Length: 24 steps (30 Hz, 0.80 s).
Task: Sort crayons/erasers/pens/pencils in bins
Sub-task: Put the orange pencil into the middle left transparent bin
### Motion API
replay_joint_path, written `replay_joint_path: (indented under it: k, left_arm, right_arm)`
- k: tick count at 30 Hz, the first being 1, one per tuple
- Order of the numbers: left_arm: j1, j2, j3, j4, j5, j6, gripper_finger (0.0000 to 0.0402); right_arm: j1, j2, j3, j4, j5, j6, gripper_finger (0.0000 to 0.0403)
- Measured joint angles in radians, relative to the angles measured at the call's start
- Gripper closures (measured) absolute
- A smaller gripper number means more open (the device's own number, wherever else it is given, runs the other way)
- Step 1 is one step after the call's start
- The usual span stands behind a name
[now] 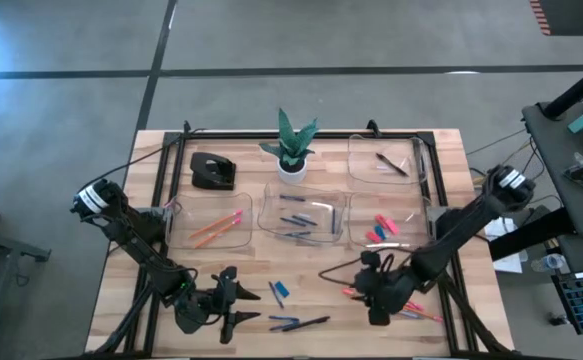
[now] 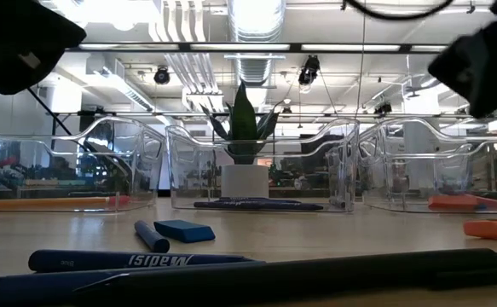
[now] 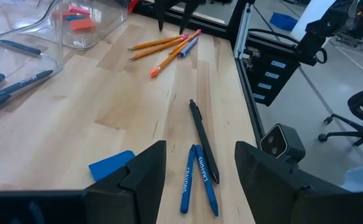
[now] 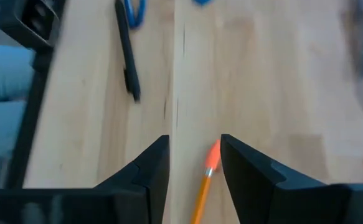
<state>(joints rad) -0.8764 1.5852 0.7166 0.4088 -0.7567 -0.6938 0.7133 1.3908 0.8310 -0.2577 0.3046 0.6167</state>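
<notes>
Low view, up close: a long black pen (image 2: 316, 273) lies flat on the light wooden counter (image 2: 333, 230), with two short dark blue crayons (image 2: 137, 259) just behind it. A little farther back sit a stubby blue crayon (image 2: 151, 235) and a flat blue eraser block (image 2: 184, 230), side by side.

From above, the left end effector (image 1: 233, 298) hangs over the near edge of the counter, next to the pen and crayons. Its fingers are partly open and hold nothing. The right end effector (image 1: 369, 283) is over the near right part. Its fingers are partly open above the pink tip of a thin orange pencil (image 4: 204, 183), and hold nothing.

Farther back stand clear plastic bins (image 1: 301, 238). One has orange pencils (image 1: 216, 228), one has blue crayons (image 1: 301, 215), one has pink erasers (image 1: 383, 228), and the far one has a dark pen (image 1: 391, 164). A small green plant in a white pot (image 1: 291, 150) and a black desk object (image 1: 211, 171) sit at the back.
</notes>
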Motion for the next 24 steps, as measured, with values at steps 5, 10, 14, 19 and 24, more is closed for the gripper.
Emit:
replay_joint_path:
  k: [5, 10, 14, 19, 24]
  left_arm:
    - [0.0, 0.0, 0.0, 0.001, 0.0, -0.002, 0.0223]
    - [0.0, 0.0, -0.001, 0.001, 0.0, -0.002, 0.0223]
    - [0.0, 0.0, -0.001, 0.001, 0.0, -0.002, 0.0223]
    - [0.0, 0.0, -0.002, 0.001, 0.0, -0.005, 0.0223]
    - [0.002, 0.0, -0.002, 0.001, 0.0, -0.005, 0.0223]
  right_arm:
    - [0.007, 0.089, 0.014, -0.002, -0.062, 0.096, 0.0276]
    - [0.007, 0.152, 0.07, -0.113, -0.069, 0.141, 0.028]
    - [0.007, 0.204, 0.138, -0.255, -0.074, 0.183, 0.028]
    - [0.007, 0.271, 0.221, -0.349, -0.1, 0.198, 0.0284]
    - [0.007, 0.331, 0.284, -0.437, -0.1, 0.194, 0.0292]
